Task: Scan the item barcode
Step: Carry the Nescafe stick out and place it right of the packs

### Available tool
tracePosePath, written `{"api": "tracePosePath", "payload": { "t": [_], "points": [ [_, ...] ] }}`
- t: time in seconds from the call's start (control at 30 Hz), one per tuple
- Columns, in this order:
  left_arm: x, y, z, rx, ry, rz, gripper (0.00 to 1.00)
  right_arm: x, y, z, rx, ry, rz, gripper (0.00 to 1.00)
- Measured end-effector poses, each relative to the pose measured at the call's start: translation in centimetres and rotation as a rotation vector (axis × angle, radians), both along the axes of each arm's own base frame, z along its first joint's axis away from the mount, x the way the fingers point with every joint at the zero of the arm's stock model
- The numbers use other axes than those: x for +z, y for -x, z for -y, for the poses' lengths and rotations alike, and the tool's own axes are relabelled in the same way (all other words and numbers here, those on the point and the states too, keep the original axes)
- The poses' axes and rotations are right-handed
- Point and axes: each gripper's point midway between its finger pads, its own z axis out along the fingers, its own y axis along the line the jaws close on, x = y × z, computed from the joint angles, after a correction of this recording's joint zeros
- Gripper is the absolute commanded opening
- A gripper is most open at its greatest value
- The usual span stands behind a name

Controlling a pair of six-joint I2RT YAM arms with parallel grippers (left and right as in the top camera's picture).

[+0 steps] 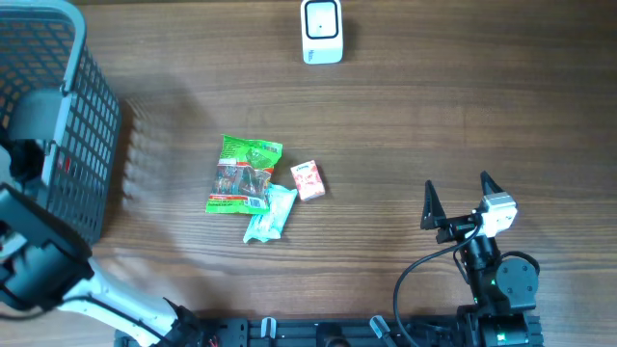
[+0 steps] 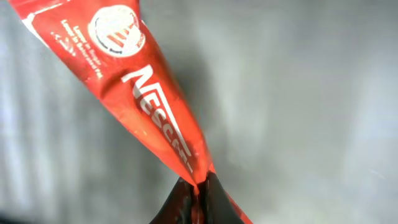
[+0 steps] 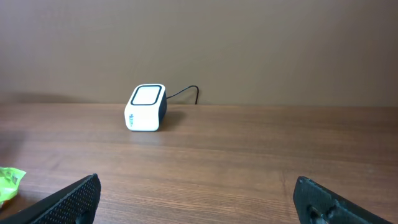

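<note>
Sachet (image 2: 144, 107), red, lettering cut off, pinched in left gripper (image 2: 199, 185); backdrop blurred, probably inside basket (image 1: 92, 135), hidden overhead. Right gripper (image 1: 456, 183) spread wide, facing scanner (image 3: 146, 107).

A red packet (image 2: 149, 106) with white Nescafé lettering, pinched at its lower end, slants up toward eleven o'clock. The white scanner (image 1: 322, 31) stands at twelve o'clock on the table (image 1: 434, 125).

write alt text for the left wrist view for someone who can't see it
A red Nescafe sachet runs diagonally from the top left corner down to the bottom centre, where the left pincer is shut on its lower end. Behind it there is only a blurred grey background.
</note>
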Motion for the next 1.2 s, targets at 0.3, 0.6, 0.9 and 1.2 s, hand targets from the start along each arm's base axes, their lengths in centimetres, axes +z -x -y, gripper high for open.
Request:
{"api": "tracePosePath", "payload": {
  "t": [0.3,0.6,0.9,1.2],
  "points": [
    [25.0,2.3,5.7,-0.091,-0.325,0.494,0.04,0.0,0.0,0.0,0.0,0.0,0.0,1.0],
    [27.7,1.4,26.4,-0.806,-0.026,0.665,0.04,0.0,0.0,0.0,0.0,0.0,0.0,1.0],
    [17.3,3.9,44.8,-1.497,0.213,0.411,0.04,0.0,0.0,0.0,0.0,0.0,0.0,1.0],
    [3.1,5.6,54.2,-1.766,0.228,0.084,0.04,0.0,0.0,0.0,0.0,0.0,0.0,1.0]
  ]
}}
